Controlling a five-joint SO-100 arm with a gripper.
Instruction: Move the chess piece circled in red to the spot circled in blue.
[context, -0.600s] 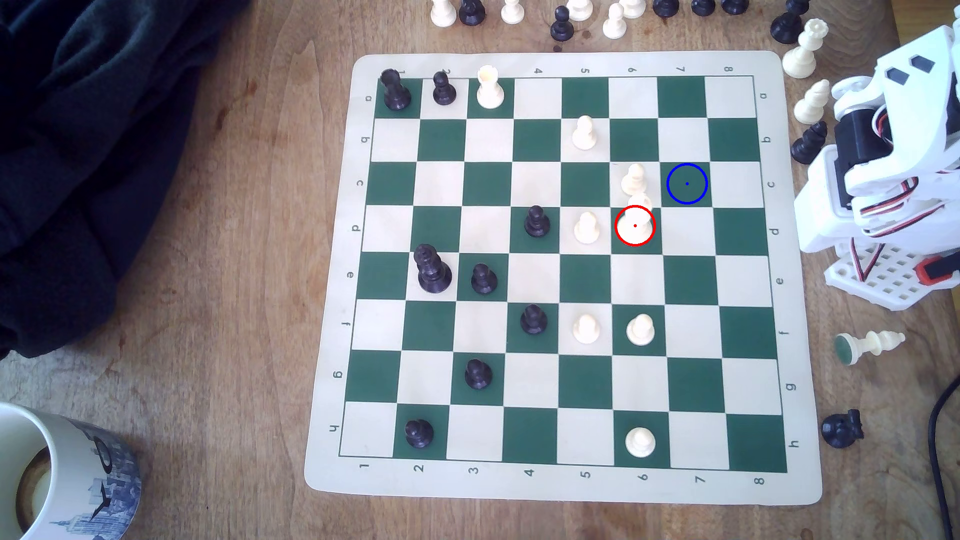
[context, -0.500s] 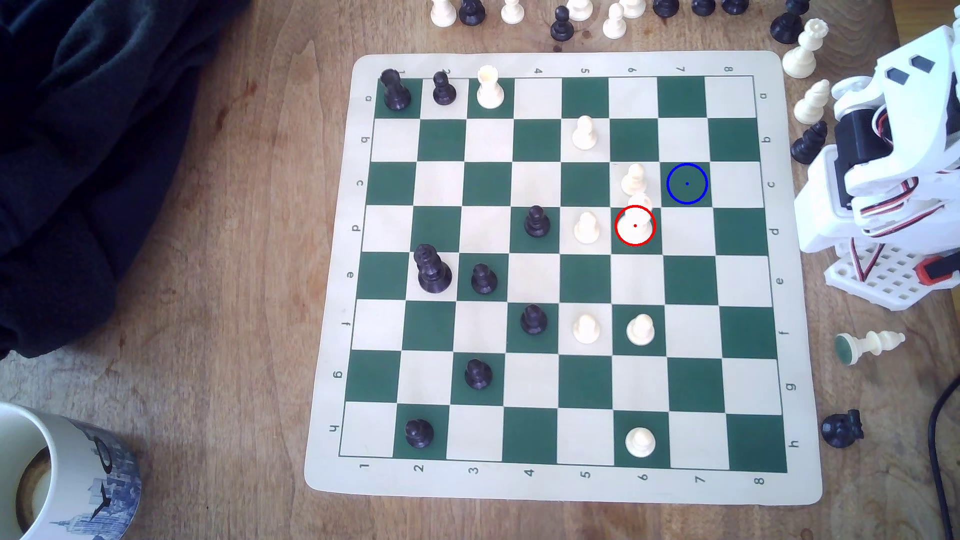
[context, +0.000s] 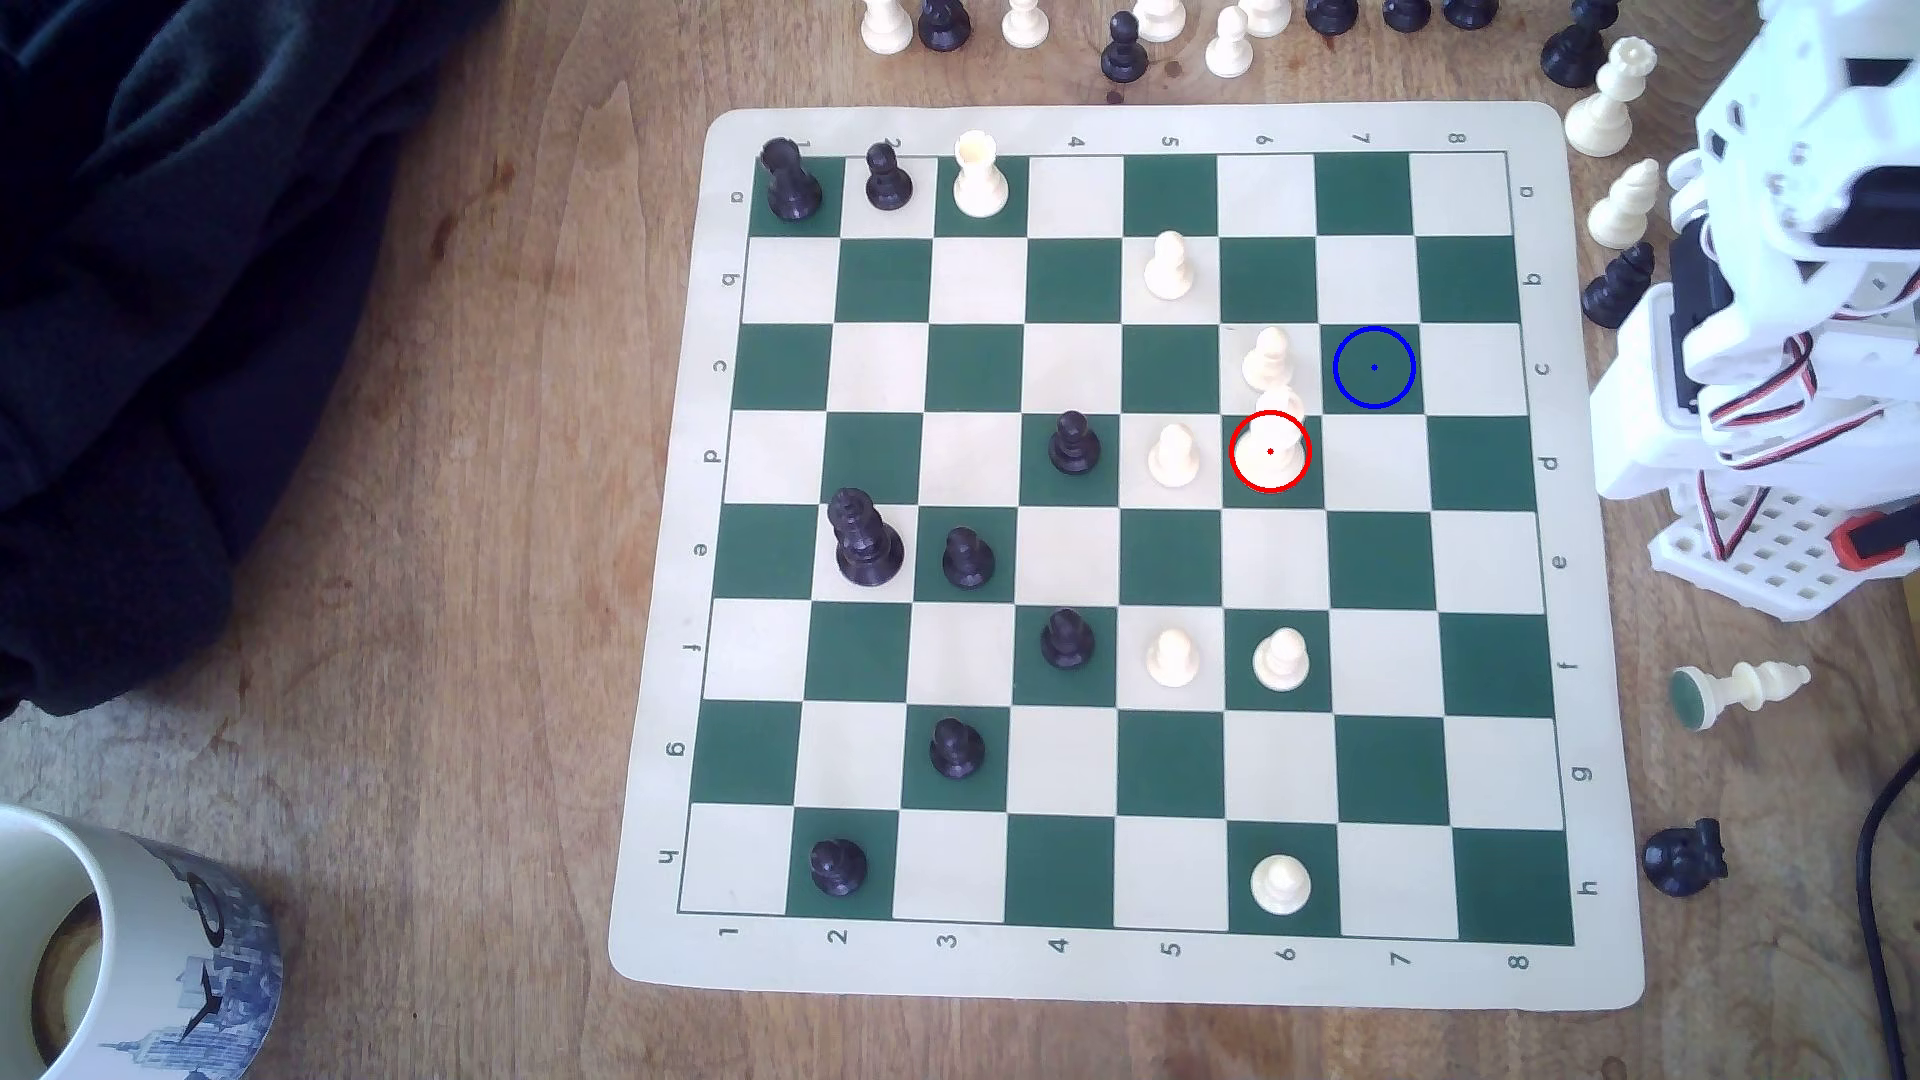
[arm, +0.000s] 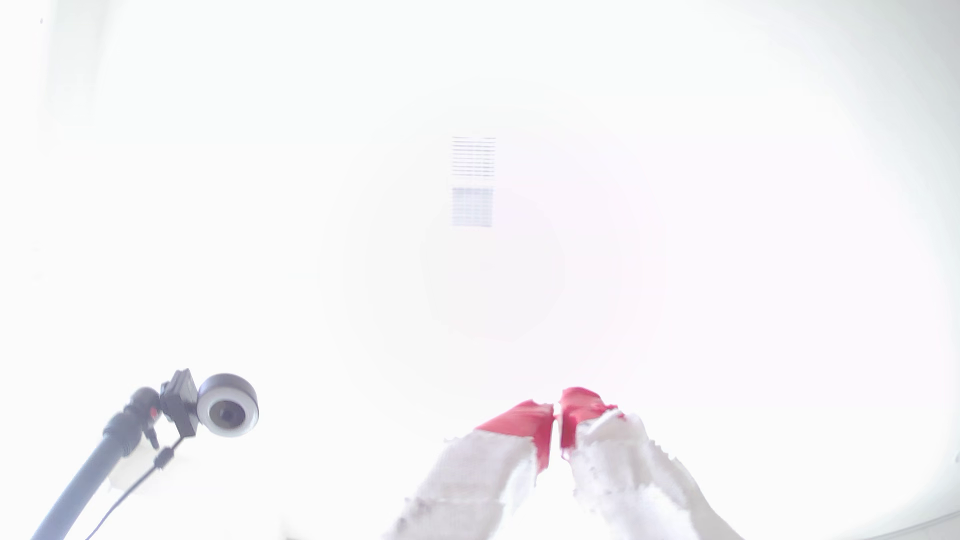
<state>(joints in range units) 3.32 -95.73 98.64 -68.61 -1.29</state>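
The cream-and-green vinyl chess mat (context: 665, 582) carries printed digits 1 to 8 along its far and near borders, and letters a to h down both side borders.

Ext view is reading evenly lit, soft daylight, w/ short faint shadows under the pieces on the chessboard (context: 1132, 125); arm (context: 1808, 156) at the exterior view's right edge is smearing w/ motion blur. Wrist view is blowing out almost totally to white. Gripper (arm: 557, 415) is showing red tips nearly together, edges ragged from overexposure. Beside it, a camera on a stand (arm: 227, 405) is staying fairly sharp; corners are bending, fisheye.
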